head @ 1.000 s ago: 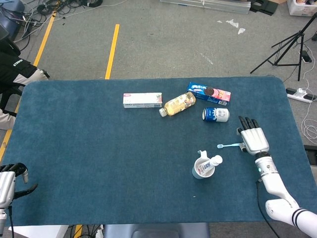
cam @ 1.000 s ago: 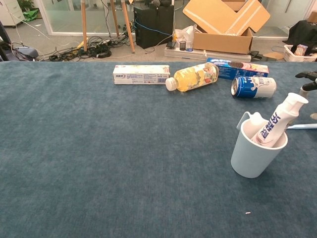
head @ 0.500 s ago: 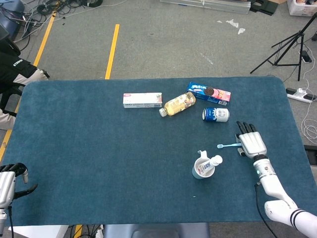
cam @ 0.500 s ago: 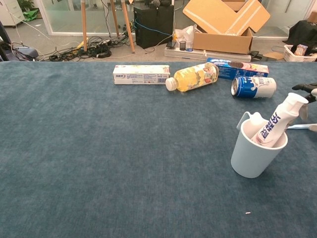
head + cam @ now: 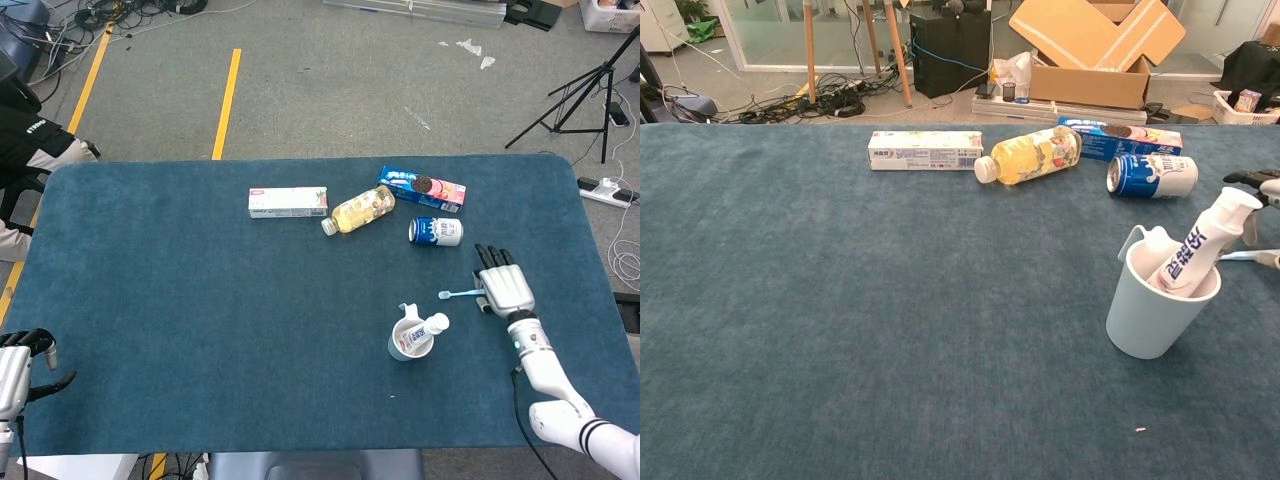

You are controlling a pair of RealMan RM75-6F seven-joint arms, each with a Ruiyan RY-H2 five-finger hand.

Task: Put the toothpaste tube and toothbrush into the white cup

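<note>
The white cup [image 5: 408, 346] [image 5: 1152, 310] stands on the blue table right of centre, and the toothpaste tube [image 5: 430, 328] [image 5: 1200, 245] leans in it, cap up and to the right. The light blue toothbrush [image 5: 458, 294] [image 5: 1243, 255] lies flat just right of the cup, bristles pointing left. My right hand [image 5: 503, 288] [image 5: 1258, 182] lies over the handle end with its fingers stretched out, holding nothing that I can see. My left hand [image 5: 22, 366] stays at the table's near left corner, empty with fingers apart.
Along the far side lie a toothpaste box [image 5: 288, 202] [image 5: 925, 150], a yellow drink bottle [image 5: 360, 211] [image 5: 1032, 155], a blue cookie pack [image 5: 422, 187] [image 5: 1118, 138] and a blue can [image 5: 436, 232] [image 5: 1152, 175]. The can lies just beyond my right hand.
My right hand has slid a little left and toward me, closing in over the toothbrush handle. Cup, tube, toothbrush and left hand have not moved.
</note>
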